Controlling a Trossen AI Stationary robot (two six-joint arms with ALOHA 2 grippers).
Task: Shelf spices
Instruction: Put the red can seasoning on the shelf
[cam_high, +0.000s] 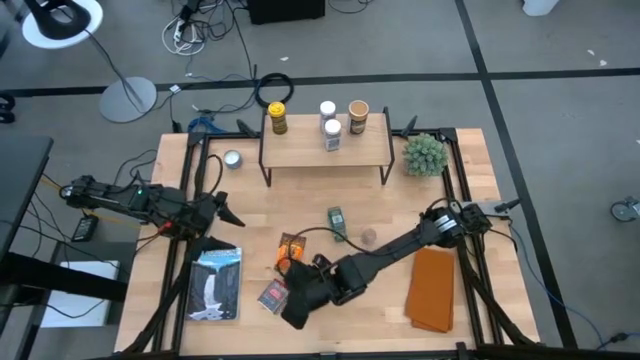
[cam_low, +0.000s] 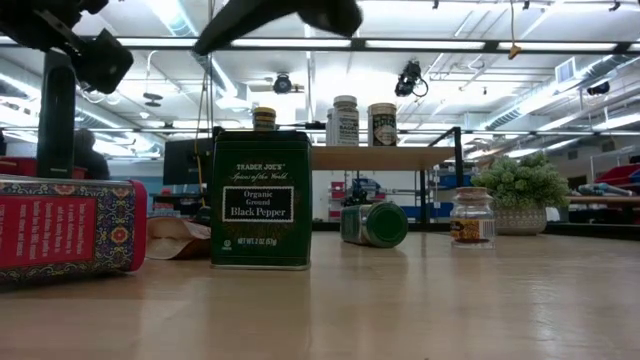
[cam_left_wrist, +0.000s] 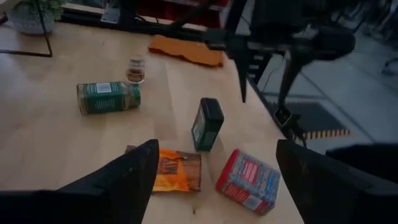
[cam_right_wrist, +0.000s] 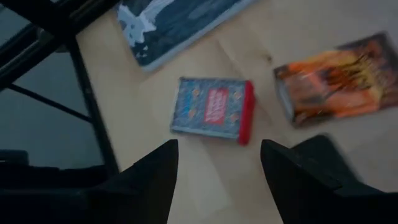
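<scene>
Bare tabletop (cam_high: 300, 205) lies open before the shelf (cam_high: 325, 150); four jars (cam_high: 331, 132) crowd its top.

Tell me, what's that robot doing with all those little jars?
It's putting spices on the shelf. Four jars already stand up there. The right gripper hangs open over the red tin, which lies flat beside the orange packet. The black pepper box and a tipped green jar are waiting too. The left gripper waits open at the table's left side.
</scene>
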